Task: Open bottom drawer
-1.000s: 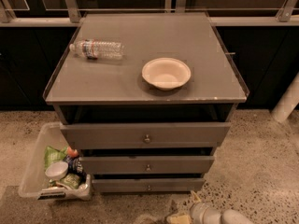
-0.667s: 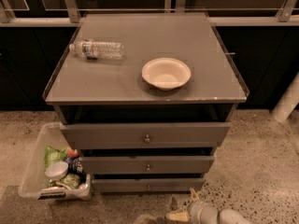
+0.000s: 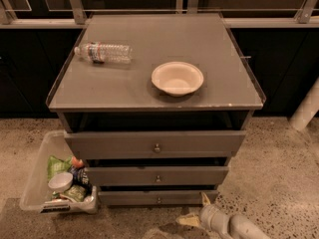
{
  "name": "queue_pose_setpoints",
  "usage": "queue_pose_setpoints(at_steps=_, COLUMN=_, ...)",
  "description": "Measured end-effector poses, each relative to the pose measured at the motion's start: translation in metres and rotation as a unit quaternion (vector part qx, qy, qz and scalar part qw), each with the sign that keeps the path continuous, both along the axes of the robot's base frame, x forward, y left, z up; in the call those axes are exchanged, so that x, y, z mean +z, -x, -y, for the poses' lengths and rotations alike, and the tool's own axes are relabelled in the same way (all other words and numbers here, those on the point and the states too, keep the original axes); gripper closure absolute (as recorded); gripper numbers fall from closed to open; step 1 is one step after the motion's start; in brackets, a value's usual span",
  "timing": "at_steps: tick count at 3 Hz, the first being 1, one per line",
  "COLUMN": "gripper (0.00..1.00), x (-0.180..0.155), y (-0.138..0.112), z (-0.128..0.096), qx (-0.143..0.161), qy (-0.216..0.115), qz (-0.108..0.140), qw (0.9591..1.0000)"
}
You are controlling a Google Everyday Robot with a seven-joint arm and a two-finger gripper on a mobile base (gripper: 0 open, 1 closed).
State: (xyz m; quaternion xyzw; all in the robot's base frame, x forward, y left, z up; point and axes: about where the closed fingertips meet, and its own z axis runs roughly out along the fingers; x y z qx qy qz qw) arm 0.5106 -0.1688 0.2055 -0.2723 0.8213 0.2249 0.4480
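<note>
Gripper [image 3: 197, 210] sits low, just beside the bottom drawer [image 3: 130, 198] at its right end, spread apart and holding nothing. Bowl [image 3: 177, 77] and water bottle [image 3: 103, 53] on worktop [image 3: 104, 91].

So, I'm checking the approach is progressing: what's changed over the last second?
The gripper, low near the right end of the bottom drawer, has edged slightly toward it but has not reached the knob. The top drawer, middle drawer, bottle, bowl and bin stayed put.

Tool [image 3: 202, 208] seemingly nearer bottom drawer [image 3: 158, 198]
</note>
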Motion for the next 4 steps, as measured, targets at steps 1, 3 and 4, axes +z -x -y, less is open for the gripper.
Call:
queue_pose_setpoints(at_steps=1, gripper=0.00, x=0.008, y=-0.018, z=0.005, qx=0.002, qy=0.008, qz=0.023, qw=0.9997)
queue_pose_setpoints(at_steps=3, gripper=0.00, x=0.007, y=-0.032, z=0.004, qx=-0.001, qy=-0.001, qz=0.039, qw=0.9992)
queue_pose_setpoints(at_steps=4, gripper=0.00, x=-0.006, y=-0.048, z=-0.008, qx=0.002, qy=-0.022, qz=0.040, qw=0.9989)
